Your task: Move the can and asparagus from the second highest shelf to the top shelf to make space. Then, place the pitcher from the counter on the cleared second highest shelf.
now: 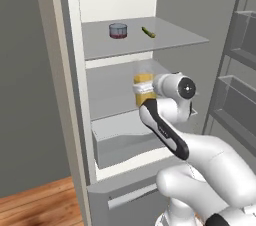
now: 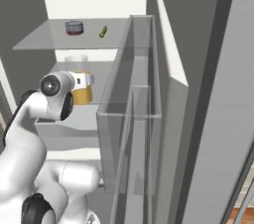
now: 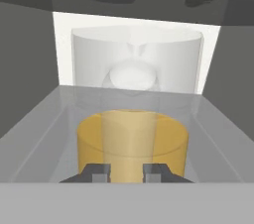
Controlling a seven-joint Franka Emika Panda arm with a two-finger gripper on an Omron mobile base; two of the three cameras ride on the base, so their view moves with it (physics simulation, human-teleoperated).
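Fingers [image 3: 126,172]: lying nearest the hand camera, pinching the pitcher's handle-like front part between two dark tips.
Pitcher [image 3: 133,143]: being carried inside the fridge, over the second highest shelf [image 1: 107,95]; whether its base is touching the panel I cannot tell.
Handling: likely fairly heavy with orange liquid sloshing in the lower half; the clear wall is looking rigid and probably slick, so the low hold on the handle seems right, kept upright.
Top shelf [image 1: 170,40]: sitting farther up and back, already carrying both cleared items.
Can [image 1: 118,30]: standing upright on the top shelf.
Asparagus [image 1: 148,32]: lying near the can, apart from it.
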